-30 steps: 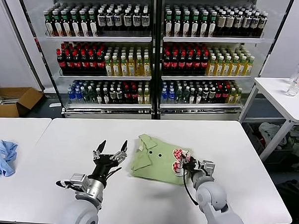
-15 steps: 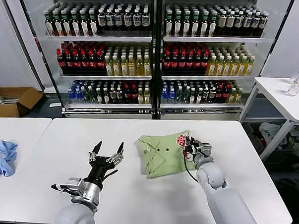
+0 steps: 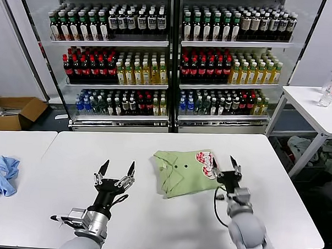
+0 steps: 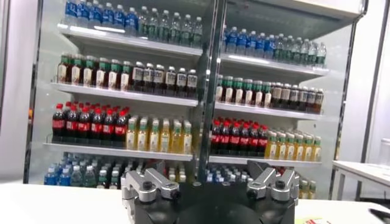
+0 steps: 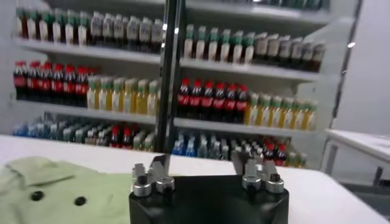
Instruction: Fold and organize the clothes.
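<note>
Head view: a white table (image 3: 167, 229) stands in front of glass-fronted drinks coolers (image 3: 169, 58) filled with bottles. A light green polo shirt (image 3: 181, 170) lies partly folded on the table, a little toward the table's right edge and nearer its far edge than its near edge. The collar and two dark buttons face the table's left side, and the red-and-white chest print (image 3: 205, 157) shows at the fold's far right corner.

The right gripper (image 3: 225, 165) sits at the shirt's right border, its dark jaws spread apart and pointing up. The left-hand jaw tip is just beside the print and the other is over bare table. Nothing is held between them.

The left gripper (image 3: 116, 172) is well apart from the shirt, over bare table toward the near left, with jaws spread wide and empty. A smaller light blue garment (image 3: 0, 175) lies crumpled on a separate table (image 3: 22, 146) at the far left.

Left wrist view: the left gripper (image 4: 207, 185) shows only the metal bases of its jaws against the coolers; only a bit of the shirt with its print appears here, at the bottom edge toward the right.

Right wrist view: the right gripper (image 5: 208, 176) has its jaw bases set apart, and the polo shirt (image 5: 61, 189) with its two buttons lies beside and beyond the gripper body, not between the jaws.
</note>
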